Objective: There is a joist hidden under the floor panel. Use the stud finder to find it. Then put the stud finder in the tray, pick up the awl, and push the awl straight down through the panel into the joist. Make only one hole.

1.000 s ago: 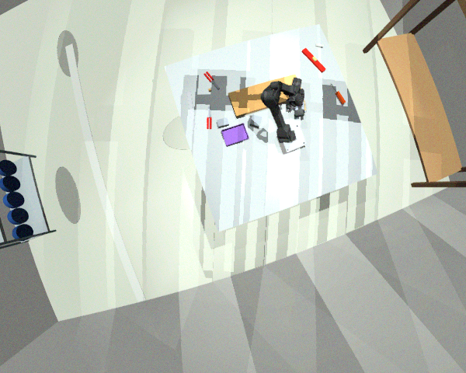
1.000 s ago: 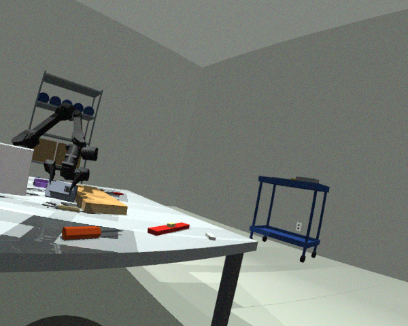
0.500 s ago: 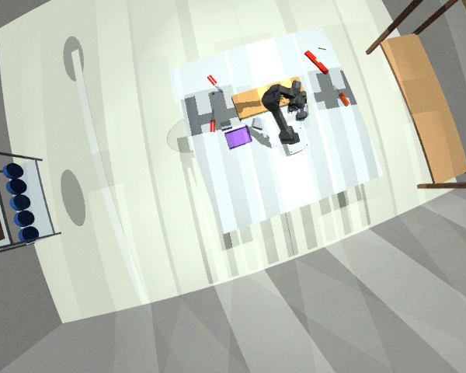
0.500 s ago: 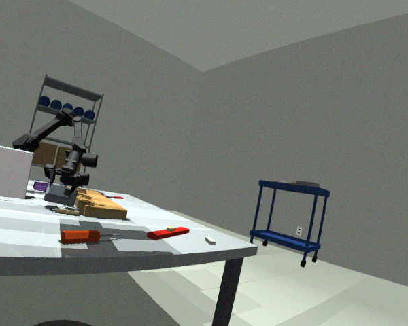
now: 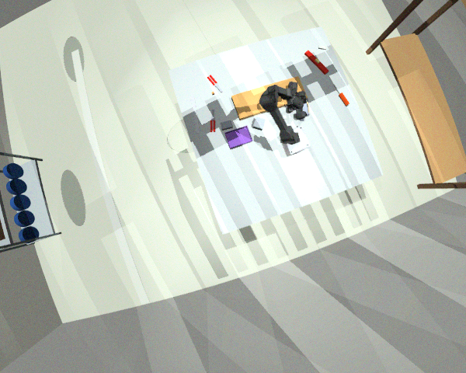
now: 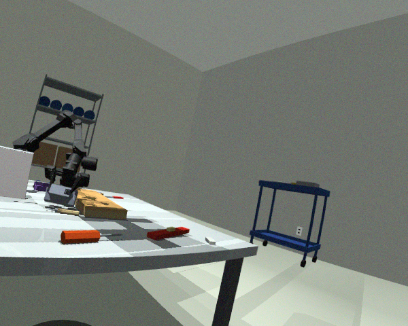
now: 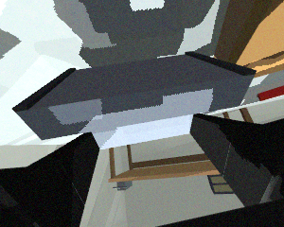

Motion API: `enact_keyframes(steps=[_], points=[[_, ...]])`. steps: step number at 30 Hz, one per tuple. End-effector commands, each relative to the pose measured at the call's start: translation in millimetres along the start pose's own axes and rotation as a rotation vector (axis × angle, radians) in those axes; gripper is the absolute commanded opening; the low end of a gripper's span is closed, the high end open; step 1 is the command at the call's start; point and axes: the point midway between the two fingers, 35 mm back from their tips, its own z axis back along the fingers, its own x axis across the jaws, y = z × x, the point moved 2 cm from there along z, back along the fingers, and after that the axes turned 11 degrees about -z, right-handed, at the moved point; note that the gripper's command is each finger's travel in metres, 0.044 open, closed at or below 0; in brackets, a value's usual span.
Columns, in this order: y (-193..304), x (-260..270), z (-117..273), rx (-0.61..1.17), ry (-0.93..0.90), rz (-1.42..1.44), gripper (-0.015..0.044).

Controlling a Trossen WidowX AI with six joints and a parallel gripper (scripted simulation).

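My gripper [image 6: 64, 183] [image 7: 142, 123] is shut on the stud finder [image 6: 56, 196] [image 7: 133, 87], a wide grey box with a small dark mark on one face. It hangs low beside the tan floor panel [image 5: 244, 107] [image 6: 104, 212]; whether it touches the table or panel cannot be told. The awl seems to be the tool with a tan handle [image 6: 67, 212], lying by the panel's near end. The purple tray [image 5: 238, 138] [image 6: 40, 186] stands on the table, away from the gripper. The joist is hidden.
An orange-handled tool [image 5: 343, 99] [image 6: 80, 236] and a red bar [image 5: 321, 67] [image 6: 158, 234] lie in front of the panel. Red-handled tools [image 5: 212, 126] and grey blocks [image 5: 227, 124] [image 5: 259, 123] lie near the tray. A tall white box [image 6: 11, 172] stands near the arm's base.
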Motion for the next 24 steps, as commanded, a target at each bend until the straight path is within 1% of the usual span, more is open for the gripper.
enact_keyframes(steps=[1, 24], points=[[0.6, -0.1, -0.3, 0.044, 0.010, -0.009, 0.0000], [-6.3, 1.6, -1.4, 0.184, 0.034, -0.011, 0.0000]])
